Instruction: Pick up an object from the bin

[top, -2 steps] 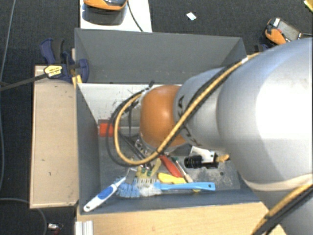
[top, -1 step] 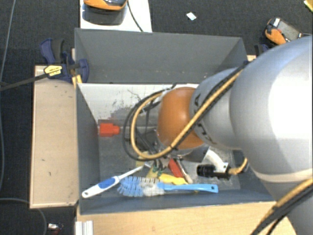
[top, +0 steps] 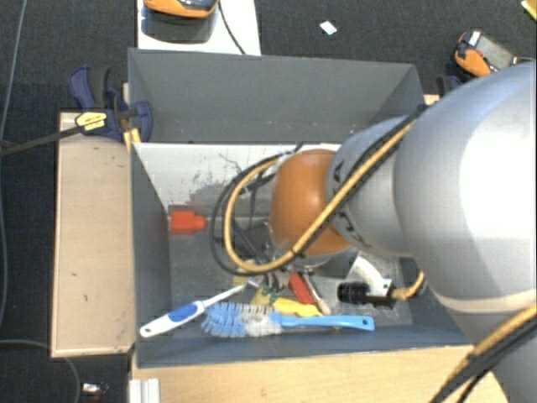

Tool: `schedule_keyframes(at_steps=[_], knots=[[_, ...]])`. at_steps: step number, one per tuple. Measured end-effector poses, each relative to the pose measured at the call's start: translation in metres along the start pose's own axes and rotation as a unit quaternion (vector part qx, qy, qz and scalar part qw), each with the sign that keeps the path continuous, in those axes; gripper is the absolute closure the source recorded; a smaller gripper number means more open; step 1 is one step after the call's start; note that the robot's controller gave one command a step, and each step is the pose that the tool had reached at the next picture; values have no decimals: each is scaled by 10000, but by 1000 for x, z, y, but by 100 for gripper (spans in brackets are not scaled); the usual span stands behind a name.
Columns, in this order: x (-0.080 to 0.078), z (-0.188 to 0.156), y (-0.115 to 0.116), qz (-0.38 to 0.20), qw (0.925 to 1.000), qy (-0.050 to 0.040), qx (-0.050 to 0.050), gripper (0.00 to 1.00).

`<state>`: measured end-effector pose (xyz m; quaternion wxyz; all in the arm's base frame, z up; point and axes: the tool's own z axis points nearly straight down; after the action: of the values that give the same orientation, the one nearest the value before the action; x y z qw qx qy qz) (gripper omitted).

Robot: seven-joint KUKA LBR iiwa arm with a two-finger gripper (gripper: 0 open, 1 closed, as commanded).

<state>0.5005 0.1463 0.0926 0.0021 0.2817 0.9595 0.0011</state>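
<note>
Grey arm link, bulky, entering from the right and covering the bin's right half; it slopes downward, presumably so the wrist can get low among the contents. Orange wrist cover, rounded, with a yellow cable and black cables looped about it (slack left, I judge, so the wrist can turn freely). Gripper, below the cover, low over the bin floor near the near wall; whether it is released or clenched on anything cannot be told, since cover and cables screen it. Grey metal bin, with sloped walls, which likely explains why the loose things gather along the near wall. Nearest the gripper: red-handled item, slanted, just beside it; yellow piece beneath that; blue bristle brush, its long handle lying along the near wall; white-and-blue toothbrush further left; black-and-white item to the right, under the arm. Orange block, alone by the left wall, well apart from the gripper. Likely candidate for the pick, as a judgement: one of the heaped pieces at the near wall, probably the red or the yellow one.
</note>
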Motion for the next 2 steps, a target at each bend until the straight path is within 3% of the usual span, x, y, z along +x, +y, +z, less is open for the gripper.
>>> schedule_keyframes(at_steps=[1, 2], knots=[[9, -58, -13, 492, 9988, -4, -2, 100], [9, -58, -13, 499, 9988, -4, -3, 100]])
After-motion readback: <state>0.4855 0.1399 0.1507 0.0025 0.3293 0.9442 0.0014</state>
